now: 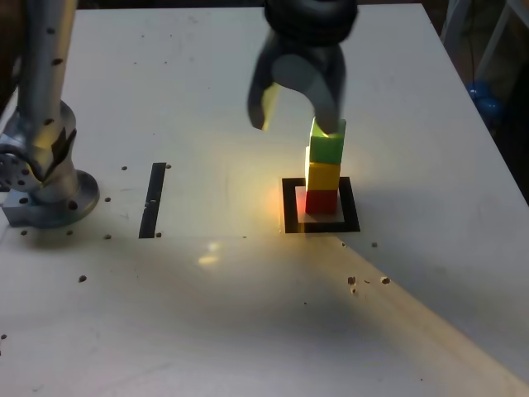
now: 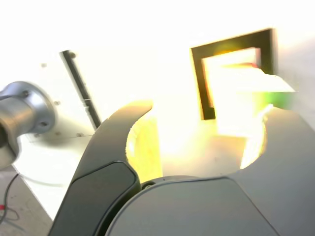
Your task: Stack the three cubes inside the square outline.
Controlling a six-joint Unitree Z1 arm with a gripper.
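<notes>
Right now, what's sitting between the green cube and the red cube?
The yellow cube. In the exterior view it sits on the red cube and carries the green cube, all stacked inside the square outline.

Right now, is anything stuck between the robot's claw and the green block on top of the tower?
No, nothing visible is in the way. The open gripper is right at the green cube, one finger against its top edge. That cube sits on the yellow cube and red cube, inside the square outline.
</notes>
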